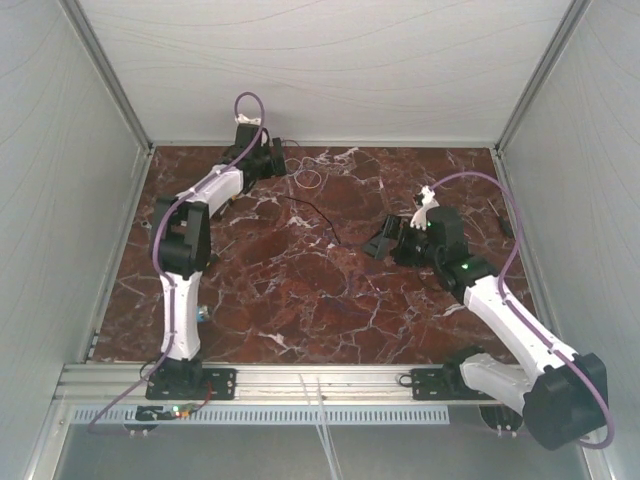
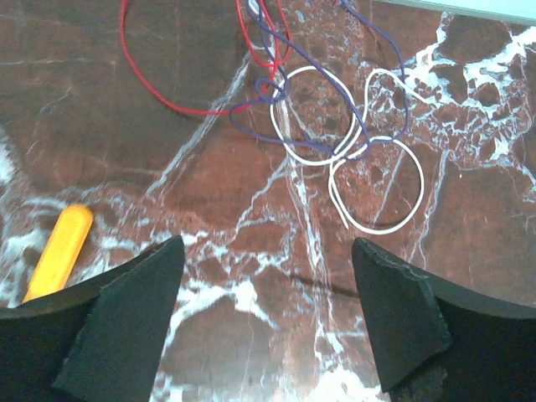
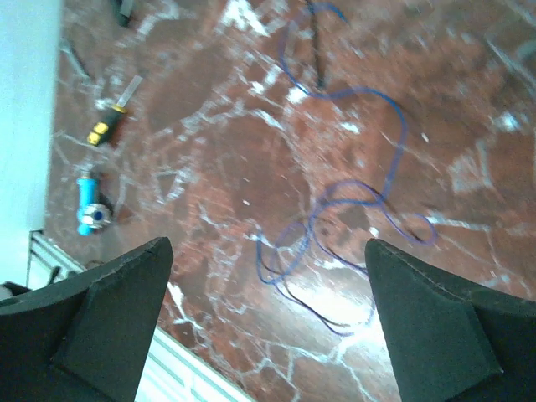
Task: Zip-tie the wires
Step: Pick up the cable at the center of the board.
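The wires [image 2: 343,134] lie on the marble in the left wrist view as a loose tangle of white loops, purple strands and red strands. From above, the wires [image 1: 305,176] show near the table's far left. My left gripper [image 2: 268,280] hovers just short of them, open, with nothing between its black fingers [image 2: 134,310]. In the top view the left gripper [image 1: 280,160] sits beside the tangle. Thin blue-purple wire loops [image 3: 335,226] lie below and ahead of my right gripper [image 3: 268,289], which is open and empty. The right gripper [image 1: 385,238] hangs over the table's middle right.
An orange handle [image 2: 59,251] lies left of the left gripper. A yellow-handled screwdriver [image 3: 107,126] and a small blue object [image 3: 88,209] rest near the left arm. A thin dark strand [image 1: 315,215] crosses the marble table [image 1: 300,300]. Grey walls enclose three sides.
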